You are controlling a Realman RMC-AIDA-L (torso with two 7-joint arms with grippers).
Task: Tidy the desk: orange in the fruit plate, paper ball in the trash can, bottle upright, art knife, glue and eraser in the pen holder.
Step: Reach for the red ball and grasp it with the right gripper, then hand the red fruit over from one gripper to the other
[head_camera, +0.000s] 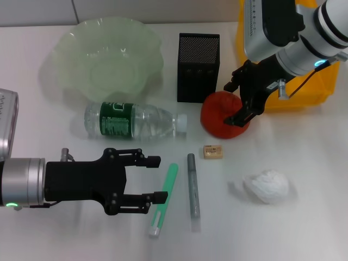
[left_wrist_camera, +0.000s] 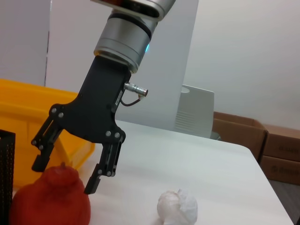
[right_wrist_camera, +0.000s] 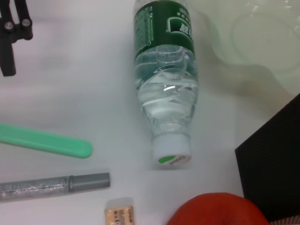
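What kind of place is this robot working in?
Probably an office or lab set up as a desk-tidying trial: a white table with an eraser and mesh pen holder, plus a yellow trash can. Cardboard boxes and a chair stand behind.

The bottle [head_camera: 135,120] lies between the fruit plate [head_camera: 65,46] and the eraser [head_camera: 213,151].

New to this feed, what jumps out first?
The red-orange orange near the middle of the desk, with the right gripper open astride it, one finger on either side. Behind it stands the bright yellow trash can, next to the black pen holder. The bottle lies on its side in front of the fruit plate, and the left gripper hovers open beside the green art knife.
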